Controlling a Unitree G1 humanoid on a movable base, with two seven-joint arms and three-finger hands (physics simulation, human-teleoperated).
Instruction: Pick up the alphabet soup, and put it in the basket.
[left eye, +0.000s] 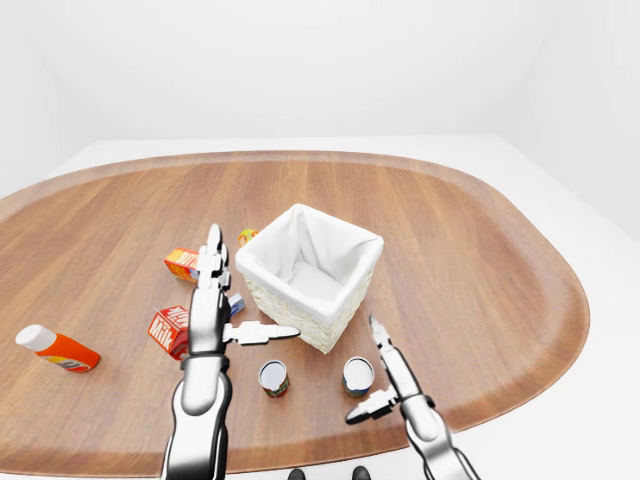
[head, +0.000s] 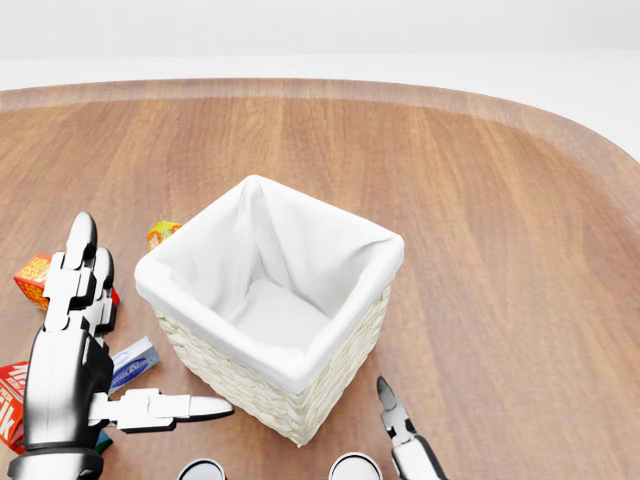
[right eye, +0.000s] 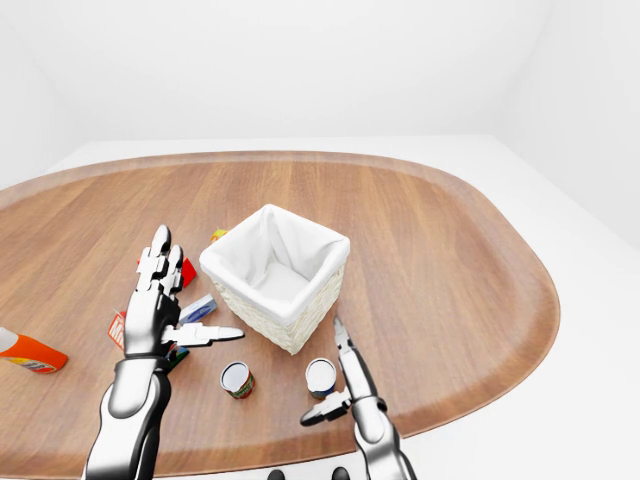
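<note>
Oval wooden table, brown grain, pale rim; square woven wicker basket with white cloth liner near its middle, upright, nothing inside. Two small upright cans below the basket in the left-eye view: left can and right can, tops silver; which is the alphabet soup cannot be told from the labels; both standing on the table, outside the basket. Left hand, chrome and black, fingers close together and straight, thumb pointing toward the basket wall, holding nothing. Right hand just beside the right can, fingers extended and apart, thumb out, gripping nothing. Left of the basket: red-and-white milk carton; orange box; small blue-and-white packet; orange bottle with white cap lying well apart.
</note>
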